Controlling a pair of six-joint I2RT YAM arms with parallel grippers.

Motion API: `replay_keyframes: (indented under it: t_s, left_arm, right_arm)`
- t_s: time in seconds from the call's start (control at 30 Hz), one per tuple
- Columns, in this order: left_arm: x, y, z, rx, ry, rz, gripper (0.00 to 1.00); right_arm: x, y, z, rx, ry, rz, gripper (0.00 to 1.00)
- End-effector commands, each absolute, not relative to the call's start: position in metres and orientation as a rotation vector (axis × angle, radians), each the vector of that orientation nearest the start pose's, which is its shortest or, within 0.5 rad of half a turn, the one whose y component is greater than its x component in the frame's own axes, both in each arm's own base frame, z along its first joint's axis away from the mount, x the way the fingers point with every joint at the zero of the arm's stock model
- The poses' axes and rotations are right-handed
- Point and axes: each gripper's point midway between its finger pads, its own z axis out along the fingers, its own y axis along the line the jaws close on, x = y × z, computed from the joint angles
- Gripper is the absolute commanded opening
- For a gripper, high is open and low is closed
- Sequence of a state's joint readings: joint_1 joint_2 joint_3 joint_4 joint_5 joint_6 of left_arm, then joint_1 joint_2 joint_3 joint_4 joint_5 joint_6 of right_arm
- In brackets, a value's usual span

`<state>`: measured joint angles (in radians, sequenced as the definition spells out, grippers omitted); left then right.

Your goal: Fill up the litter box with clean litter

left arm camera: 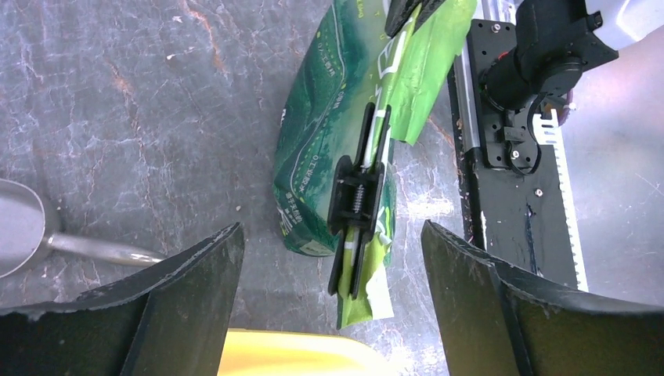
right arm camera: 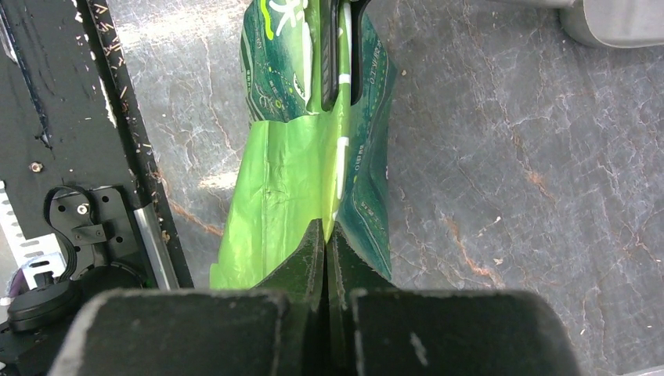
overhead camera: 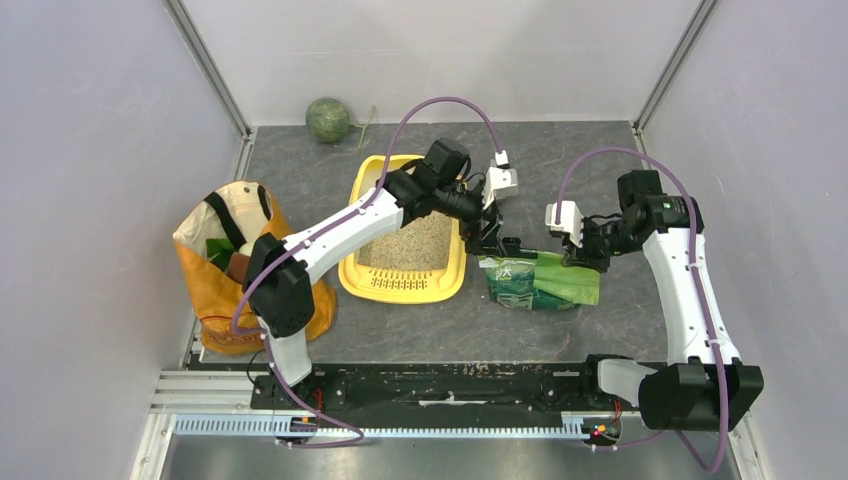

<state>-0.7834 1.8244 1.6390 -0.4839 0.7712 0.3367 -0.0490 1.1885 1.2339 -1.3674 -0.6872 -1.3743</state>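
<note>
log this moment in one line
left gripper open at clip | right gripper shut on bag | bag standing right of litter box | box holds litter

You are looking at a green bag point(overhead camera: 545, 283) standing upright on the grey marbled table point(overhead camera: 560, 150), with a black clip point(left arm camera: 359, 211) clamping its folded lime-green edge. Just behind the bag, a metal scoop point(left arm camera: 23, 227) is resting on the table. Far to the bag's left an orange shopping bag point(overhead camera: 205, 292) is standing upright, and a green ball point(overhead camera: 328, 119) is sitting well back and left of the bag.
</note>
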Motion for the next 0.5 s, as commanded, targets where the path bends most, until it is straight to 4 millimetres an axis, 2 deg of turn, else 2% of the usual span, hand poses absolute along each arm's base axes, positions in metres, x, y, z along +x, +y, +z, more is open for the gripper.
replay_keyframes:
  t_s: [0.0, 0.17, 0.33, 0.47]
  left_arm:
    - [0.256, -0.432, 0.245, 1.567, 1.486, -1.12, 0.89]
    - [0.26, -0.442, 0.239, 1.542, 1.505, -1.14, 0.84]
    - [0.258, -0.443, 0.23, 1.55, 1.528, -1.168, 0.77]
    - [0.255, -0.445, 0.231, 1.544, 1.524, -1.199, 0.62]
  right_arm:
    - [0.229, 0.083, 0.22, -1.592, 1.726, 0.456, 0.0]
    - [0.23, 0.082, 0.222, -1.592, 1.724, 0.451, 0.0]
    - [0.231, 0.081, 0.221, -1.59, 1.73, 0.448, 0.0]
    - [0.23, 0.08, 0.22, -1.59, 1.732, 0.449, 0.0]
